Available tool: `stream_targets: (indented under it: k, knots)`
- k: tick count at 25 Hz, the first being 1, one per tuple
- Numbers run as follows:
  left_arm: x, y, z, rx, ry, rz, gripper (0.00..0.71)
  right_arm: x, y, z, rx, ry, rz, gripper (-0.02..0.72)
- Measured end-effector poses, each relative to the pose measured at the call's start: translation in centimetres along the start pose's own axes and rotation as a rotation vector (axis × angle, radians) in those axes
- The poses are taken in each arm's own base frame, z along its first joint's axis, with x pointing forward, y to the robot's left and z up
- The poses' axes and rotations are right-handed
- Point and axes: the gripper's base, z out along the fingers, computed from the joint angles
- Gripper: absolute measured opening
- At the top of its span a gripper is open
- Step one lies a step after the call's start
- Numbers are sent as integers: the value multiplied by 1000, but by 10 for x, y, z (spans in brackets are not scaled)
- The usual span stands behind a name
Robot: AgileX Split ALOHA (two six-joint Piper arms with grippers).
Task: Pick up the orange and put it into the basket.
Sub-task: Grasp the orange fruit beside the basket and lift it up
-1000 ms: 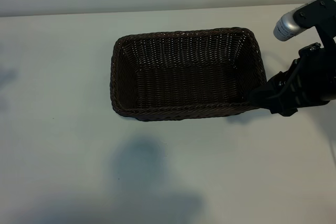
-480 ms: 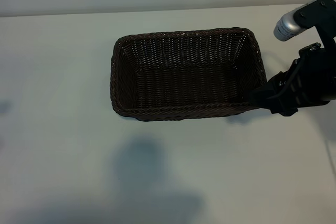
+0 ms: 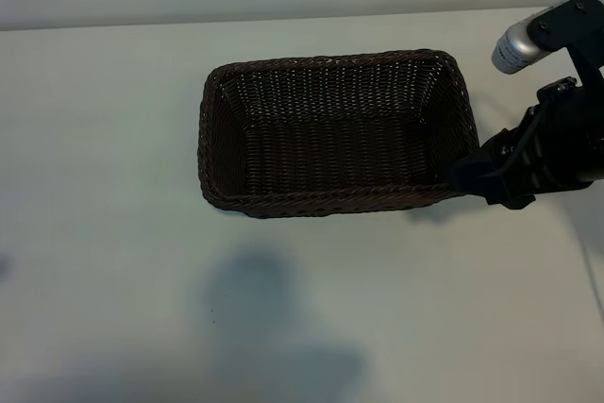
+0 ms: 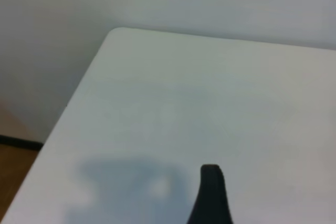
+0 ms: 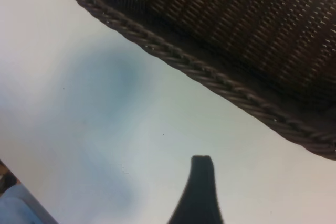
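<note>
White bench (image 3: 113, 139), one wicker basket (image 3: 332, 197).
Right end effector (image 3: 464, 176) sits at the basket's right end, fingers apart; left end effector (image 4: 210, 192) apart too.

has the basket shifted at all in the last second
No. The basket sits in the same place relative to the table's far edge and the right gripper beside its right end.
</note>
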Motion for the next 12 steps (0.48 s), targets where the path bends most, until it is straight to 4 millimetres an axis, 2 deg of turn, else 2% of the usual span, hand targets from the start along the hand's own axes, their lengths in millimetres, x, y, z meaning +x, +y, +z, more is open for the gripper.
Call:
stream_targets:
  k: [6, 12]
  knots:
    - [8, -5, -5, 110, 12, 20, 573, 0, 0, 0, -1, 1, 0, 593]
    - [40, -1, -20, 121, 13, 20, 573, 0, 0, 0, -1, 2, 0, 593]
